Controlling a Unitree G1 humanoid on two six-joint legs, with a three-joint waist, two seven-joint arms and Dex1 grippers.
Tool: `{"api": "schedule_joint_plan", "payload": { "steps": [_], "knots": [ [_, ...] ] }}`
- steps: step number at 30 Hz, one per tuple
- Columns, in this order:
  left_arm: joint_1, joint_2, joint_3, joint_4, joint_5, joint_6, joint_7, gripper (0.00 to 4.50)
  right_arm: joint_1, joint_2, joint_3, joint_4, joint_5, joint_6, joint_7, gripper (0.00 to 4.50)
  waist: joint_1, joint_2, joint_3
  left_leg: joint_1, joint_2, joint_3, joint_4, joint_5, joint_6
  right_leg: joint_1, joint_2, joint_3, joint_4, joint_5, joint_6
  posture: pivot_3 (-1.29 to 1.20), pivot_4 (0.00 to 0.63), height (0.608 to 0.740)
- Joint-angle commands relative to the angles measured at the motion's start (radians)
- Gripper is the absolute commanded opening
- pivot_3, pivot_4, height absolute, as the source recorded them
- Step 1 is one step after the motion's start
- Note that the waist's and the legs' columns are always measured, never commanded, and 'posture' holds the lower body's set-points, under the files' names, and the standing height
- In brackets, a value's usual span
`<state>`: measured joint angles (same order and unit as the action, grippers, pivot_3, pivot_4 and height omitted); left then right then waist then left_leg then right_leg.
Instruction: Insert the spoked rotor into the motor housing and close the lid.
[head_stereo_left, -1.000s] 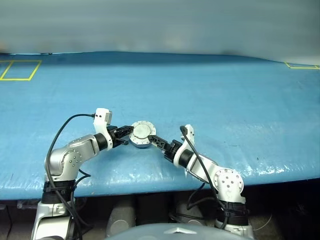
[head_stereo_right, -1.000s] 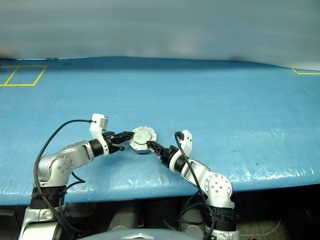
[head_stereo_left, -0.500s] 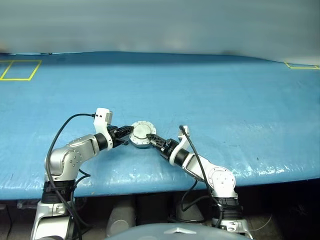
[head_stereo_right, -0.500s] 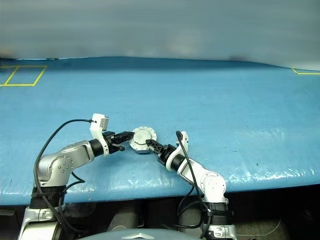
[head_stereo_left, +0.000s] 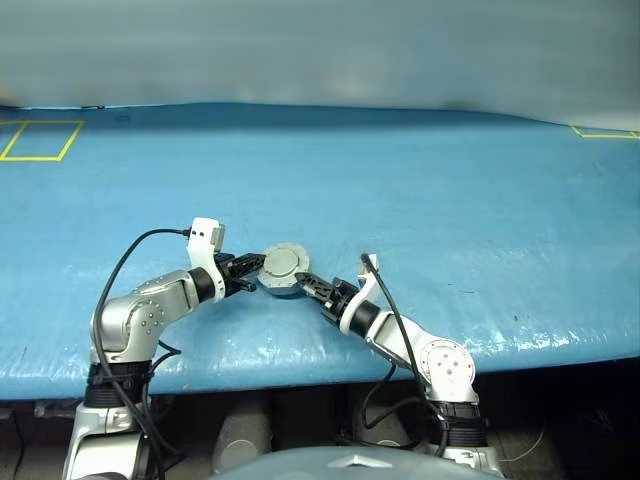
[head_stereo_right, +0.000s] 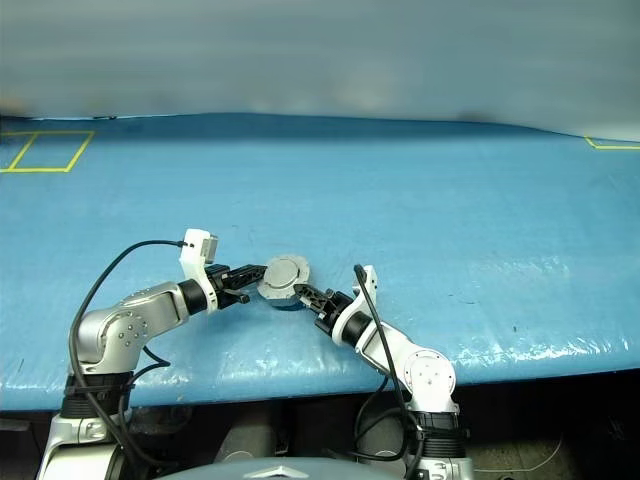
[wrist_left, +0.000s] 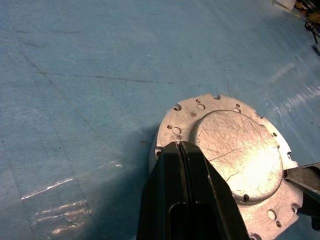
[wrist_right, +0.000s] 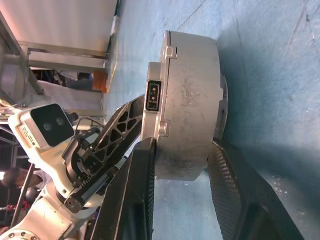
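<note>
The motor housing (head_stereo_left: 284, 270) is a round grey metal puck on the blue table, near its front edge. The lid (wrist_left: 235, 150) lies shut over it, plain scratched face up, with a holed flange around it. My left gripper (wrist_left: 179, 145) is shut, its tips resting on the lid's flange at the housing's left side. From the right, my right gripper (wrist_right: 182, 145) clamps the housing (wrist_right: 187, 100), one finger (wrist_right: 142, 170) against the lid face and the other against the underside. The spoked rotor is out of view.
The blue table cover (head_stereo_left: 430, 180) stretches far and wide behind the housing. Yellow tape outlines sit at the far left corner (head_stereo_left: 40, 140) and far right corner (head_stereo_left: 605, 131). The table's front edge (head_stereo_left: 300, 365) runs just below both arms.
My right gripper's fingers have closed in from wide open onto the housing, and its wrist has rolled a little. The left gripper has stayed put on the flange.
</note>
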<state>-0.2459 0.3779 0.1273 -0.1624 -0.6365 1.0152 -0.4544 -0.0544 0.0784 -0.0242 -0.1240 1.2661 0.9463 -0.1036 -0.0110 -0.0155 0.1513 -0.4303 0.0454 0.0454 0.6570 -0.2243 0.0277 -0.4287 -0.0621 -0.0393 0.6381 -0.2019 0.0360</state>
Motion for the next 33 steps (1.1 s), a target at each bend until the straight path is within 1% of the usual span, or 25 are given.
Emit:
{"api": "schedule_joint_plan", "payload": {
  "steps": [1, 6, 12, 14, 17, 22, 25, 27, 28, 33],
  "knots": [
    [0.003, -0.010, -0.040, -0.004, -0.004, 0.012, -0.019, 0.00, 0.022, 0.069, 0.053, -0.012, 0.004, 0.022, -0.013, 1.20, -0.001, 0.000, 0.000, 0.000, 0.000, 0.000, 0.000, 0.000, 0.000, 0.000, 0.000, 0.000, 0.000, 0.000, 0.000, 0.00, 0.150, 0.740],
    [-0.002, -0.008, -0.042, -0.001, 0.002, 0.012, -0.022, 0.00, 0.018, 0.070, 0.062, -0.017, -0.021, -0.015, 0.013, 1.20, -0.001, 0.000, 0.000, 0.001, 0.000, 0.000, 0.000, 0.000, 0.000, 0.000, 0.000, 0.000, 0.000, 0.000, 0.000, 0.00, 0.150, 0.740],
    [-0.001, -0.006, -0.042, -0.001, 0.004, 0.013, -0.025, 0.00, 0.002, 0.088, 0.041, 0.005, -0.033, -0.070, 0.032, 1.20, -0.001, 0.000, 0.000, 0.001, 0.001, 0.000, 0.000, 0.000, 0.000, 0.000, 0.000, 0.000, 0.000, 0.000, 0.000, 0.00, 0.150, 0.740],
    [0.000, -0.005, -0.040, -0.001, 0.004, 0.014, -0.026, 0.00, -0.003, 0.092, 0.037, 0.011, -0.029, -0.076, 0.027, 1.93, -0.001, 0.000, 0.000, 0.001, 0.001, 0.000, 0.000, 0.000, 0.000, 0.000, 0.000, 0.000, 0.000, 0.000, 0.000, 0.00, 0.150, 0.740],
    [0.000, -0.003, -0.039, 0.000, 0.004, 0.014, -0.027, 0.00, -0.008, 0.089, 0.040, 0.017, -0.022, -0.076, 0.024, 2.77, -0.001, 0.000, 0.000, 0.000, 0.000, 0.000, 0.000, 0.000, 0.000, 0.000, 0.000, 0.000, 0.000, 0.000, 0.000, 0.00, 0.150, 0.740],
    [0.002, -0.003, -0.040, 0.000, 0.005, 0.014, -0.028, 0.00, -0.006, 0.090, 0.038, 0.021, -0.016, -0.081, 0.022, 2.77, -0.001, 0.000, 0.000, 0.000, 0.000, 0.000, 0.000, 0.000, 0.000, 0.000, 0.000, 0.000, 0.000, 0.000, 0.000, 0.00, 0.150, 0.740],
    [0.001, -0.003, -0.041, 0.002, 0.006, 0.013, -0.029, 0.00, -0.001, 0.090, 0.034, 0.020, -0.009, -0.085, 0.024, 2.14, -0.001, 0.000, 0.000, 0.000, 0.000, 0.000, 0.000, 0.000, 0.000, 0.000, 0.000, 0.000, 0.000, 0.000, 0.000, 0.00, 0.150, 0.740],
    [0.000, -0.002, -0.043, 0.004, 0.008, 0.013, -0.030, 0.00, 0.002, 0.092, 0.031, 0.016, 0.000, -0.088, 0.028, 1.50, -0.001, 0.000, 0.000, 0.001, 0.000, 0.000, 0.000, 0.000, 0.000, 0.000, 0.000, 0.000, 0.000, 0.000, 0.000, 0.00, 0.150, 0.740],
    [0.000, -0.002, -0.043, 0.004, 0.010, 0.013, -0.031, 0.00, 0.004, 0.092, 0.031, 0.016, 0.004, -0.091, 0.028, 1.28, 0.000, 0.000, 0.000, 0.001, 0.000, 0.000, 0.001, 0.000, 0.000, 0.000, 0.000, 0.000, 0.001, 0.000, 0.000, 0.00, 0.150, 0.740],
    [-0.001, -0.001, -0.045, 0.006, 0.014, 0.012, -0.035, 0.00, 0.007, 0.094, 0.028, 0.015, 0.022, -0.102, 0.025, 1.26, 0.000, 0.000, 0.000, 0.001, 0.000, 0.000, 0.001, 0.000, 0.000, 0.000, 0.000, 0.000, 0.000, 0.000, 0.000, 0.00, 0.150, 0.740]
  ]
}}
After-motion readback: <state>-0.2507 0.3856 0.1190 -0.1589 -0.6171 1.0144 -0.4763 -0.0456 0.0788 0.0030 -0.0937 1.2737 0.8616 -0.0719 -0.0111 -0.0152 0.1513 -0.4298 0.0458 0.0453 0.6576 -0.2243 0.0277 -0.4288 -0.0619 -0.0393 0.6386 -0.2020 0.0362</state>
